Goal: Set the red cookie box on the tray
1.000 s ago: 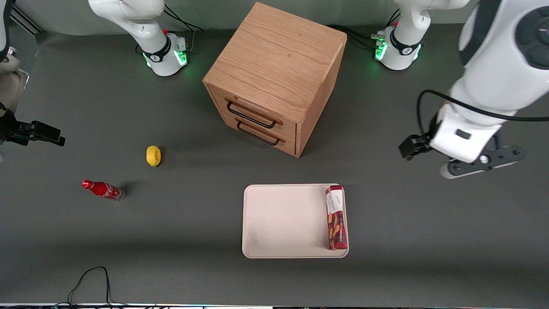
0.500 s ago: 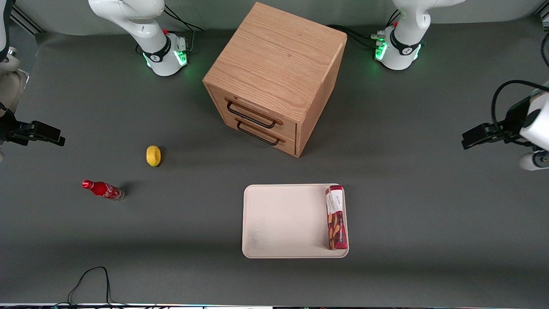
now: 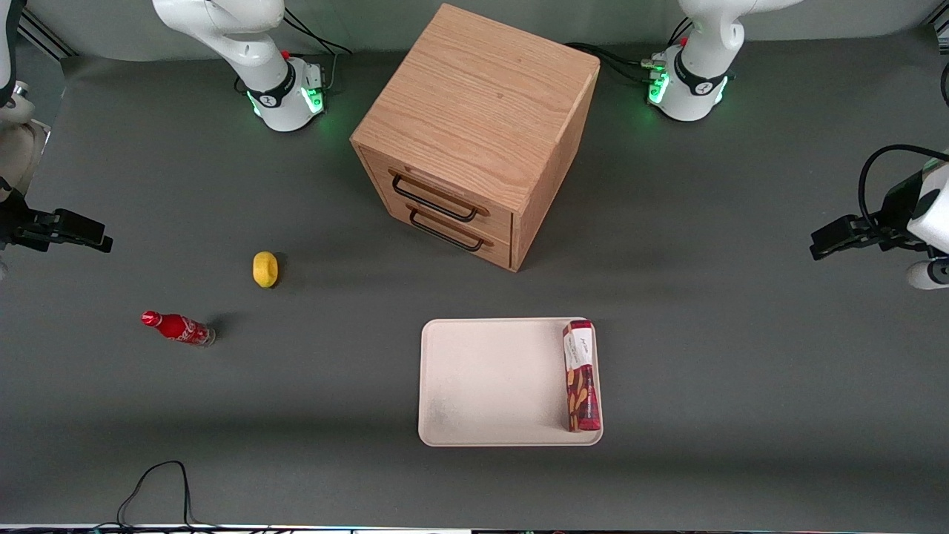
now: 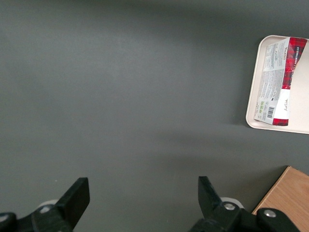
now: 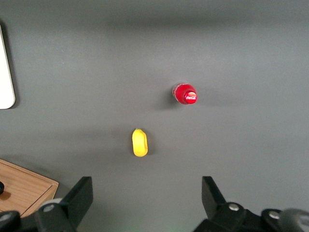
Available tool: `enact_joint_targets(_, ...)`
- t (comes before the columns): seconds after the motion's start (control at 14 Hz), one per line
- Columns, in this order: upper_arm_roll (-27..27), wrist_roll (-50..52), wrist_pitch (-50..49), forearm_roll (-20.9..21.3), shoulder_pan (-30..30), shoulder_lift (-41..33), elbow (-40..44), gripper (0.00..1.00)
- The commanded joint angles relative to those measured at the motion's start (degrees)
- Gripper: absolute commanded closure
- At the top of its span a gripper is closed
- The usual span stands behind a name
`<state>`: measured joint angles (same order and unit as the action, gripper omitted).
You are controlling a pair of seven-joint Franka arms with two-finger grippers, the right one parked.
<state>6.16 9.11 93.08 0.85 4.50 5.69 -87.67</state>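
while the red cookie box (image 3: 582, 375) lies in the tray (image 3: 489, 378) at lower centre, we see our gripper (image 4: 142, 200) spread wide, holding nothing, above bare table (image 3: 741, 356).

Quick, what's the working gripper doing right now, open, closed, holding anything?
Gripper: open, holding nothing, above bare table toward the working arm's end, apart from the red cookie box on the tray.

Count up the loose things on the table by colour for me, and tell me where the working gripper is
Red: 2, the red cookie box on the tray and a soda bottle
Yellow: 1, a lemon
Cream-pink: 1, the tray
Wood: 1, a drawer cabinet
Total: 5
The left gripper hangs open above bare table, toward the working arm's end.
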Motion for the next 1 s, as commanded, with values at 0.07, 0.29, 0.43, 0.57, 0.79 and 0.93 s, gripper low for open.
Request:
enact_joint_targets(0.07, -5.63, -1.11, 1.23, -1.2, -5.64, -3.59, -3.3, 0.0)
enact_joint_targets(0.29, -5.99, -0.94, 0.7, -2.16, -5.74, -3.59, -2.69, 0.0)
enact_joint_targets(0.43, -5.98, -1.11, -1.75, -2.7, -5.21, -3.5, -1.89, 0.0)
enact_joint_targets(0.57, -5.98, -1.63, -2.64, -2.61, -5.29, -3.67, -1.98, 0.0)
enact_joint_targets(0.79, -5.63, -1.99, -3.17, -2.43, -5.73, -3.94, -2.24, 0.0)
enact_joint_targets(0.93, -5.63, -3.21, -3.52, -2.43, -5.65, -3.94, -2.33, 0.0)
